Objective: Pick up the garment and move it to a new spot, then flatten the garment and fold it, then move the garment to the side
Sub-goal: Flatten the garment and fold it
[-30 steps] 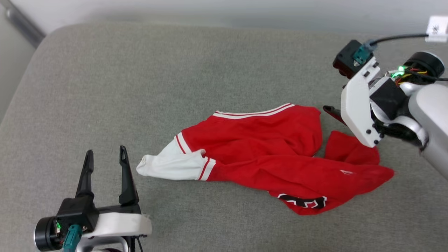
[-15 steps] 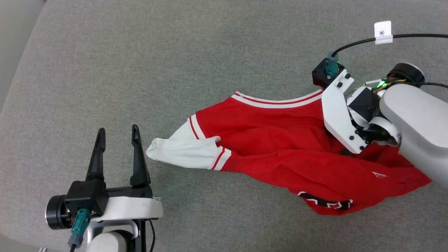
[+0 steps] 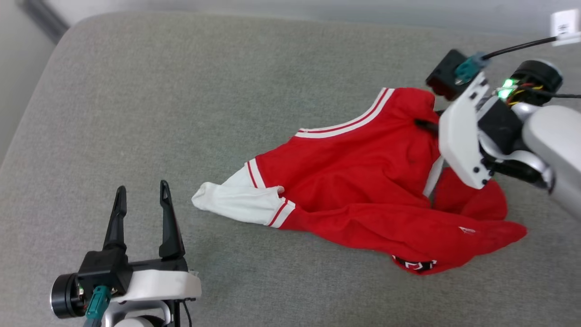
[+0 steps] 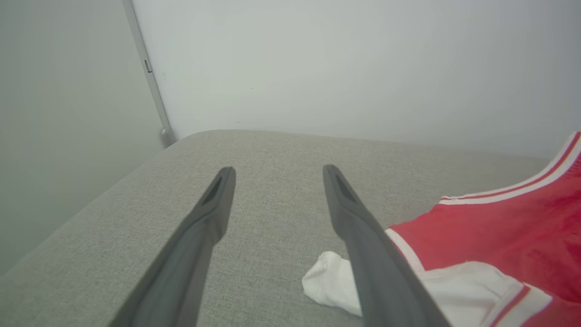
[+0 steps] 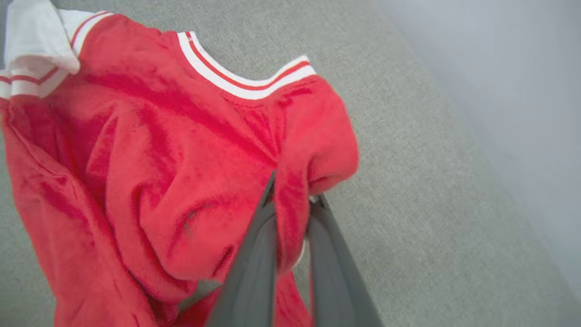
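The garment (image 3: 363,181) is bright red w/ a white short sleeve, red-and-white striped trim at cuff & collar, and a bit of black-and-white print at the lower edge. Under it the cushion (image 3: 227,91) is grey-green, fine woven texture. On the left gripper (image 3: 141,187): black fingers, white shell, teal plug (image 3: 96,303). The right gripper (image 5: 292,197) has dark grey fingers, w/ a green LED (image 3: 506,88) lit behind. The wall (image 4: 317,59) is pale grey.

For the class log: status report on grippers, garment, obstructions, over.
Right gripper shut on garment, fabric pinched. Left gripper open, apart from white sleeve. No obstruction seen.
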